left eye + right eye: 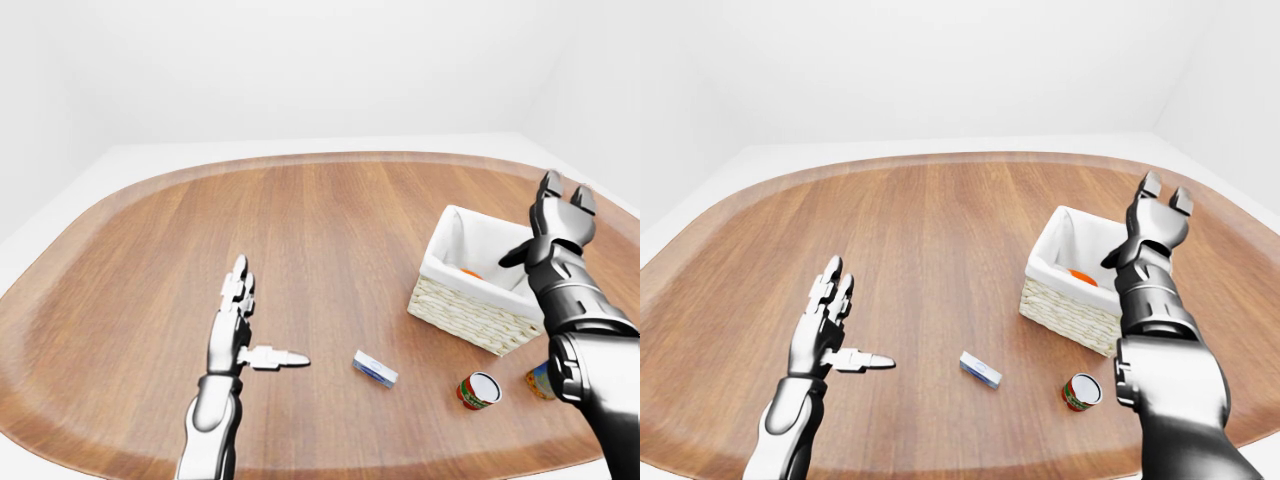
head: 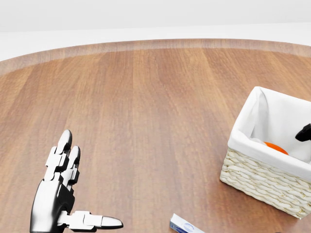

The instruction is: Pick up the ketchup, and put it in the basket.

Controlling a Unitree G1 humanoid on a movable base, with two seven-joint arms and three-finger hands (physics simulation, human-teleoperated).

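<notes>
A: Biggest thing first?
B: The table (image 1: pixel 330 220), a rounded wood top w/ a paler rim, fills most of every view.
A: Next?
B: The basket (image 1: pixel 1068 312), woven w/ a white cloth liner, sits on the right side of the table. Something orange (image 2: pixel 275 147) lies inside it, low vs. the liner. Probably the ketchup, but too little shows to be sure.
A: Arms?
B: The right hand (image 1: pixel 1156 222) is raised over the basket's right edge, fingers spread & upright, holding nothing. The left hand (image 1: pixel 238 322) is on the left of the left-eye view, just above the wood; can't tell if it touches. Fingers straight, thumb stuck out to the right, gripping nothing.
A: Smaller stuff?
B: A red can (image 1: pixel 479 390) stands upright near the bottom edge of the table, below the basket, its pale end facing the camera. Right of it, a yellow-green item (image 1: pixel 537 380) is half hidden by the right arm; can't ID it. A small blue & white box (image 1: pixel 375 368) lies flat btw. the left hand's thumb and the can, apart from both.
</notes>
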